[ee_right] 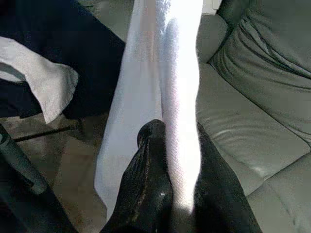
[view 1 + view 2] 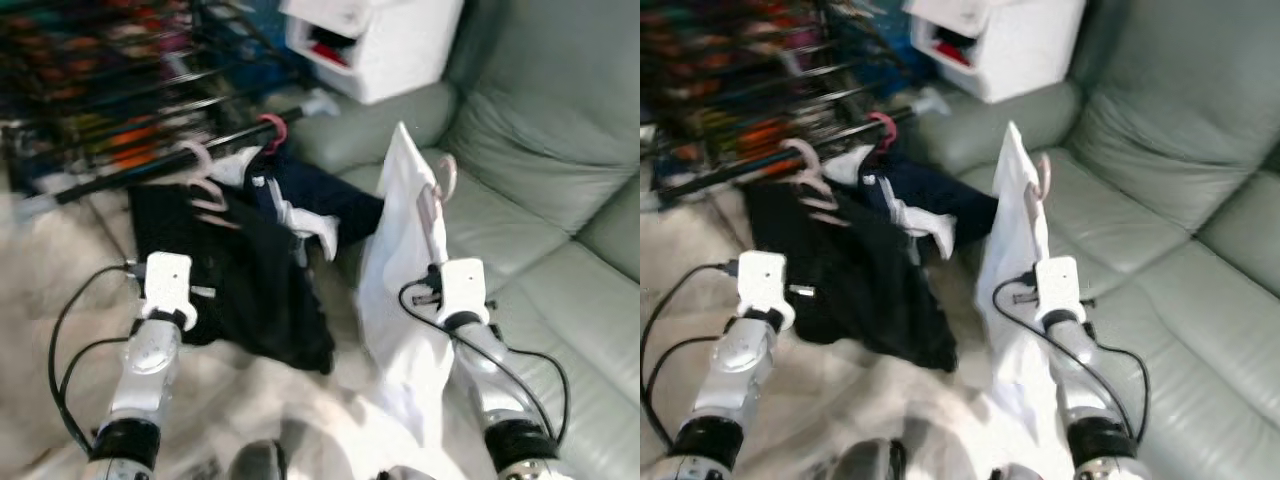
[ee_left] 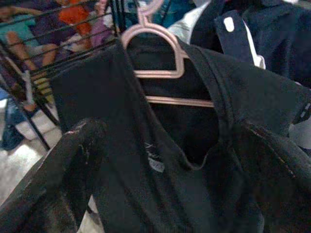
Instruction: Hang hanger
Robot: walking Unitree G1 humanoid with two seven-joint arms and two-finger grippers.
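White fabric is what I'm clamped on right now: the right end effector has its two black fingers pinched closed on a white shirt, which hangs in a long fold from a pale pink hanger. I can just see the hanger's hook poking up above the shirt's top edge. My landmark is the dark clothes rail. The shirt on its hanger sits off the rail's far end, held up over the grey-green sofa, well apart from the bar itself. Already on the rail are a black top on its own pink hanger and a navy garment with white trim beside it. The left end effector is pointed at that black top, close in front of it, with its fingers spread wide and nothing between them. So I'd say we're mid-carry; the hanger is picked up but not hung yet. Next move, as I see it, is swinging the right arm across toward the rail, getting the hook above the bar in the free stretch left of the navy garment, then lowering it on. The head views are blurry, so I can't tell which way the hook faces. Honestly that's my worry, since I'm gripping cloth rather than the hanger itself.
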